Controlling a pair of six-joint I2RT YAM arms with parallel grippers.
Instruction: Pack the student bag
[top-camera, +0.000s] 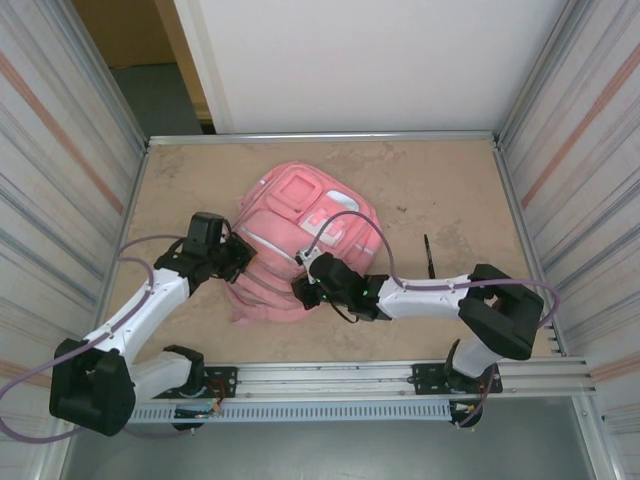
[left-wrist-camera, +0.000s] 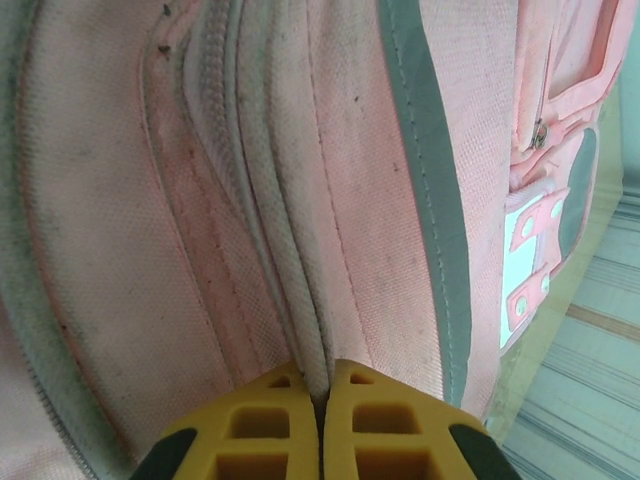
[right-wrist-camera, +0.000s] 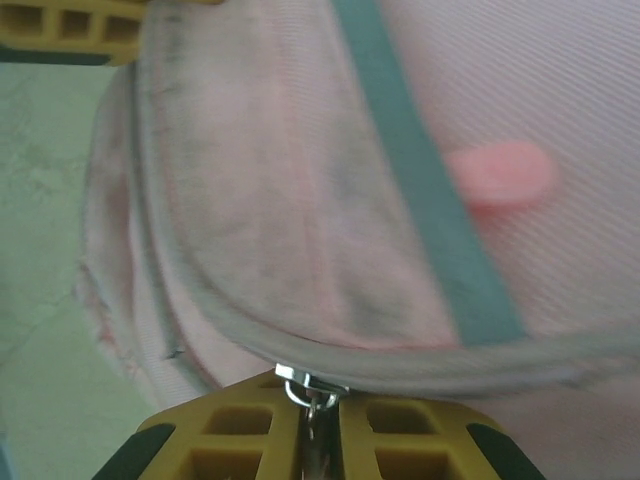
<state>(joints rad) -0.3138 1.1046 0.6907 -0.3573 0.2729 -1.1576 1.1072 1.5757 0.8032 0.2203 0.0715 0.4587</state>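
Right hand (right-wrist-camera: 321, 405) is around the zipper pull (right-wrist-camera: 304, 384); left hand (left-wrist-camera: 320, 390) is pinched on a fabric ridge of the student bag (top-camera: 300, 215), mid-surface (top-camera: 450, 190). The pull is best drawn along the zipper line, with the fabric held taut.

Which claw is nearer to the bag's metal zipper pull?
Right. The right claw is around the zipper pull itself; the left claw grips a fabric fold at the bag's left edge.

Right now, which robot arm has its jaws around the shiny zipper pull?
The right arm. Its jaws are around the metal zipper pull at the edge of the pink bag. The left arm pinches only a fold of the cloth.
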